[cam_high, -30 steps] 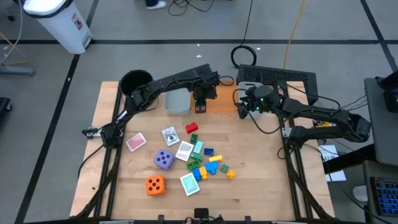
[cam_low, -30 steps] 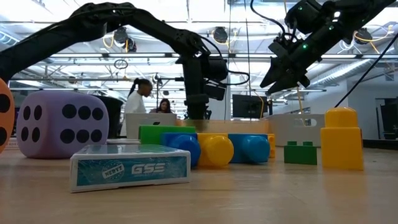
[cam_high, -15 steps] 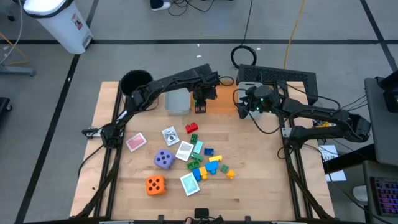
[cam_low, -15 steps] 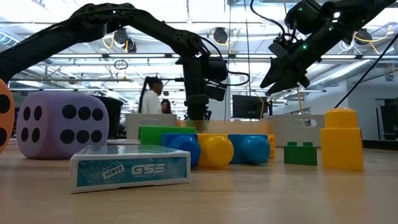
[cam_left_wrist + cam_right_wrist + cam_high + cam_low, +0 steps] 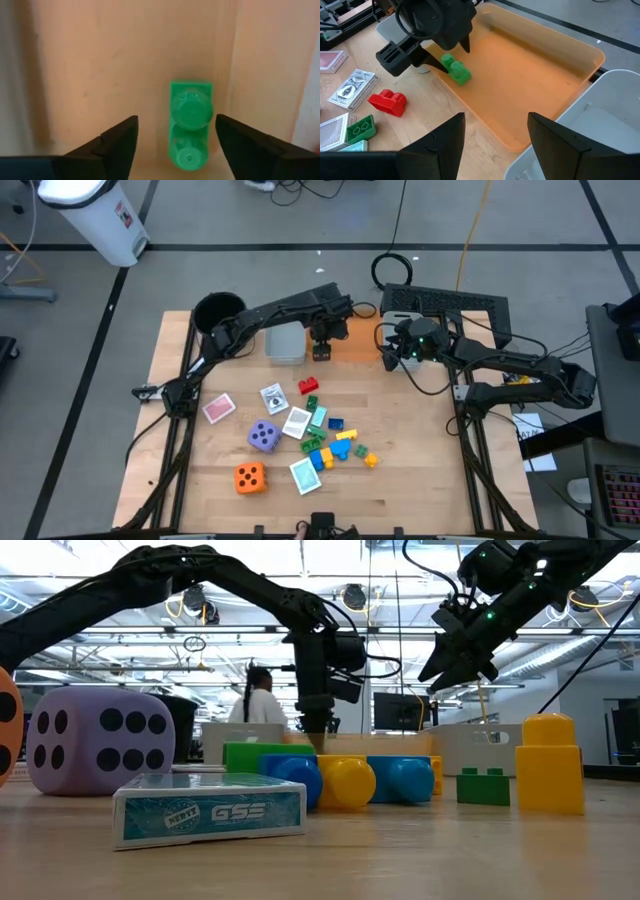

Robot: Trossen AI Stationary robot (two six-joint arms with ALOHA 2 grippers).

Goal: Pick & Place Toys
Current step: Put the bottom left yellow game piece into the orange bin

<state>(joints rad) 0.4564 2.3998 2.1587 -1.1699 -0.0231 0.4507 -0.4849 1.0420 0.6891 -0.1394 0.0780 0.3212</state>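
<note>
My left gripper [image 5: 322, 342] points down over the orange bin [image 5: 530, 65], open. A green brick [image 5: 190, 125] lies on the bin's floor below its fingers, clear of both, close to the bin's wall [image 5: 455, 69]. My right gripper [image 5: 495, 145] hangs open and holds nothing, above the table's far right [image 5: 385, 352]. The other toys lie on the wood: a purple die [image 5: 263, 436], an orange die [image 5: 249, 477], several cards [image 5: 273, 397] and a cluster of small bricks [image 5: 335, 442].
A grey bin [image 5: 285, 342] stands left of the orange bin and a round black pot [image 5: 215, 310] at the far left corner. Another pale bin [image 5: 600, 125] stands beside the orange one. A red brick [image 5: 387, 101] lies just outside the orange bin. A person [image 5: 258, 700] stands behind the table.
My left gripper has stayed in place above the orange bin and has opened a good deal. The person in the room behind has walked toward the right.
</note>
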